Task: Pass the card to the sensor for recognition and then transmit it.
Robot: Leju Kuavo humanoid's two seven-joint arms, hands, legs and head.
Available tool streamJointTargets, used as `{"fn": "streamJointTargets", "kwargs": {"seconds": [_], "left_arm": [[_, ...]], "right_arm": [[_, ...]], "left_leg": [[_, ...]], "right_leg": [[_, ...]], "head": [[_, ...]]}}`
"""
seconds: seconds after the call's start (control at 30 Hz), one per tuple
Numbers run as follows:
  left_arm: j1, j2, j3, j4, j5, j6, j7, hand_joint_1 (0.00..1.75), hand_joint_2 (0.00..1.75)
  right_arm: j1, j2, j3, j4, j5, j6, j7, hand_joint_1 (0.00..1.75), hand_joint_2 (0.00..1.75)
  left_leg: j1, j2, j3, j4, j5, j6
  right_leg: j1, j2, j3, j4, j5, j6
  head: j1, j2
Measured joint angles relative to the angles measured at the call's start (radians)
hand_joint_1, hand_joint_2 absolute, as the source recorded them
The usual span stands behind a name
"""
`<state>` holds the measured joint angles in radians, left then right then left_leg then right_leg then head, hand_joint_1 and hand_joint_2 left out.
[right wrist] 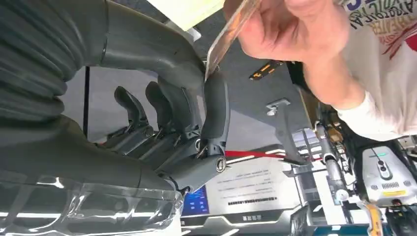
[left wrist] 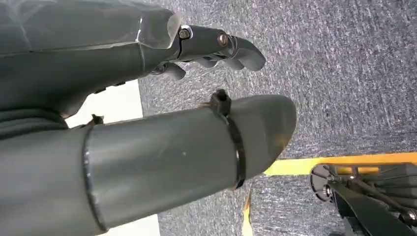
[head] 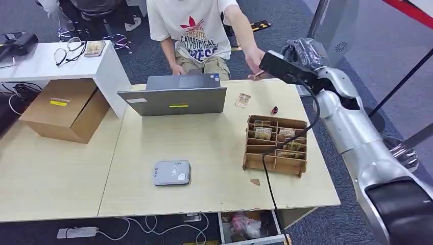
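**Card at the handover between robot and person**

The right hand is raised at the far right of the table, beyond the wooden organizer. The card sits pinched between its thumb and a finger while a person's hand grips the card's other end. The sensor lies near the table's front, well apart from the card. The left hand hangs over the carpet, fingers open, holding nothing.

Office-type test lab, grey carpet, plywood table, open laptop at 12 o'clock, cardboard box at 10 o'clock, yellow floor tape
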<state>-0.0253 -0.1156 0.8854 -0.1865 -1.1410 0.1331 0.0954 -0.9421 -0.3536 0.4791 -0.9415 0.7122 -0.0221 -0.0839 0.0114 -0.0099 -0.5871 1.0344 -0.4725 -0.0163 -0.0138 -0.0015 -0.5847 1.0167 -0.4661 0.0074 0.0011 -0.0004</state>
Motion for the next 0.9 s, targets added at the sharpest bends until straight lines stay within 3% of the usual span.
{"fn": "streamJointTargets", "kwargs": {"seconds": [0.13, 0.23, 0.27, 0.3, 0.33, 0.9], "left_arm": [[0.000, 0.003, 0.000, 0.000, -0.005, -0.001, 0.000, 0.00, 0.00], [0.000, 0.005, -0.001, 0.000, -0.009, -0.001, 0.000, 0.00, 0.00], [0.000, 0.005, -0.001, 0.000, -0.009, -0.001, 0.000, 0.00, 0.00], [0.000, 0.005, -0.001, 0.000, -0.009, 0.000, -0.005, 0.00, 0.00], [0.000, 0.005, -0.002, 0.000, -0.009, 0.000, -0.011, 0.00, 0.00], [-0.032, -0.036, -0.002, 0.000, 0.019, 0.092, -0.168, 0.00, 0.00]], "right_arm": [[-0.001, 0.001, 0.006, 0.021, 0.009, -0.003, 0.000, 1.47, 1.75], [0.001, 0.002, 0.011, 0.033, 0.011, -0.004, 0.000, 1.31, 1.75], [0.001, 0.003, 0.012, 0.037, 0.012, -0.005, 0.000, 1.15, 1.75], [0.002, 0.003, 0.013, 0.040, 0.015, -0.005, 0.000, 0.21, 1.75], [0.002, 0.004, 0.014, 0.044, 0.018, -0.005, 0.001, 0.00, 1.75], [0.011, 0.037, 0.032, 0.091, 0.047, -0.085, 0.001, 0.00, 1.75]], "left_leg": [[0.000, 0.000, 0.000, 0.000, 0.000, 0.000], [0.000, 0.000, 0.000, 0.000, 0.000, 0.000], [0.000, 0.000, 0.000, 0.000, 0.000, 0.000], [0.000, 0.000, 0.000, 0.000, 0.000, 0.000], [0.000, 0.000, 0.000, 0.000, 0.000, 0.000], [0.000, 0.000, 0.000, 0.000, 0.000, 0.000]], "right_leg": [[0.000, 0.000, 0.000, 0.000, 0.000, 0.000], [0.000, 0.000, 0.000, 0.000, 0.000, 0.000], [0.000, 0.000, 0.000, 0.000, 0.000, 0.000], [0.000, 0.000, 0.000, 0.000, 0.000, 0.000], [0.000, 0.000, 0.000, 0.000, 0.000, 0.000], [0.000, 0.000, 0.000, 0.000, 0.000, 0.000]], "head": [[0.000, 0.000], [0.000, 0.000], [0.000, 0.000], [0.000, 0.000], [0.000, 0.000], [0.000, 0.000]]}}
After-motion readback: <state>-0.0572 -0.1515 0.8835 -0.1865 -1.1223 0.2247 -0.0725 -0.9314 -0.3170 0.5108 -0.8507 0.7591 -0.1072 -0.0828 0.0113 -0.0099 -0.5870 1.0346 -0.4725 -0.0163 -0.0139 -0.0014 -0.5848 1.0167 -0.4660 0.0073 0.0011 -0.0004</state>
